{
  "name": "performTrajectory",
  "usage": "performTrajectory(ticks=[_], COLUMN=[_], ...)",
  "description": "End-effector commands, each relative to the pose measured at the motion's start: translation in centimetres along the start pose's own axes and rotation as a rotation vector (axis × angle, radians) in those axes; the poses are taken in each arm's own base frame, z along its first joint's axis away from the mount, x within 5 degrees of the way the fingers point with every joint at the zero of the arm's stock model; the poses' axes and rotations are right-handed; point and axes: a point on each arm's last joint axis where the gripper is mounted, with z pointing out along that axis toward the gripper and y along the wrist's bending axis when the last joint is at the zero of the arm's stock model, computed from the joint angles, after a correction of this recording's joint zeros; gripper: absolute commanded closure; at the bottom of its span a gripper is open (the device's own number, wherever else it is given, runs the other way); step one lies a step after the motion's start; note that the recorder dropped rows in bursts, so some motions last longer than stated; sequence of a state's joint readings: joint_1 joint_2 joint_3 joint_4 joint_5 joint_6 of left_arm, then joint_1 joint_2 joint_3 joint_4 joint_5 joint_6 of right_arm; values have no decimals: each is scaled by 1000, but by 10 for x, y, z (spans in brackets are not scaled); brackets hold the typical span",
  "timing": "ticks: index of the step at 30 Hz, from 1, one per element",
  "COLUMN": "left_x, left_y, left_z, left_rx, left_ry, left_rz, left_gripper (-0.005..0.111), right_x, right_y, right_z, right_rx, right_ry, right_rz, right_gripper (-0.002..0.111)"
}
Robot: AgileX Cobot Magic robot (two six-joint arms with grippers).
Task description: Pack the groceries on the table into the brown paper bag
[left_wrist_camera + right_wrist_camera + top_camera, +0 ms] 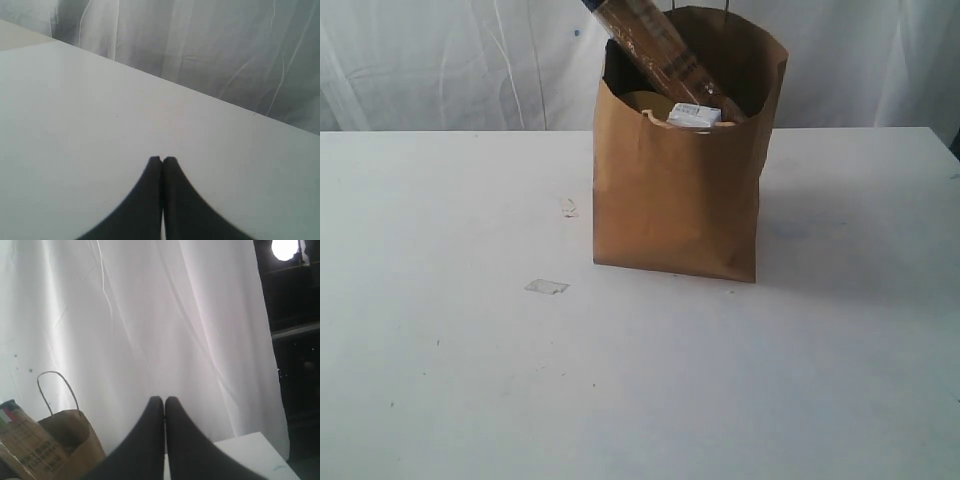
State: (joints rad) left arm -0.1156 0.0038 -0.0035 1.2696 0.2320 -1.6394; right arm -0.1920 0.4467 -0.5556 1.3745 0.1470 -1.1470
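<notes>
While left hand and right hand are closed tight, empty, the spaghetti packet is seen slanting from the bag — judged nearer the right.

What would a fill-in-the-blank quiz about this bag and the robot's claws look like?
1. The brown paper bag stands ____ on the table.
2. The long spaghetti packet pokes out of the bag's open ____.
3. The left claw is ____, its jaws pressed together.
4. The right claw, shut too, holds ____.

Missing words: upright; top; shut; nothing.
</notes>
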Motion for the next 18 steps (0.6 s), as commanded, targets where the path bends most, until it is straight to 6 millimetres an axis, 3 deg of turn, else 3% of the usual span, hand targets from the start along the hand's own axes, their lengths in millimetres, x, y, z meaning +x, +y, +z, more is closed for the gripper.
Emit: performTrajectory(ticks=[1,12,18], left_x=[1,1,1], left_y=[0,0,1], left_z=[0,0,0], left_rx=[-2,-2,-3], left_ry=[-4,-4,-4], left_rz=[5,5,5], left_gripper=[107,107,107], right_x=[-3,-1,-4], right_y=[2,25,12], right_z=[-9,-28,-39], right_rx=[-8,-227,-65], right_ry=[-32,-6,-36], right_rz=[-29,-87,-133], right_gripper=[108,108,108])
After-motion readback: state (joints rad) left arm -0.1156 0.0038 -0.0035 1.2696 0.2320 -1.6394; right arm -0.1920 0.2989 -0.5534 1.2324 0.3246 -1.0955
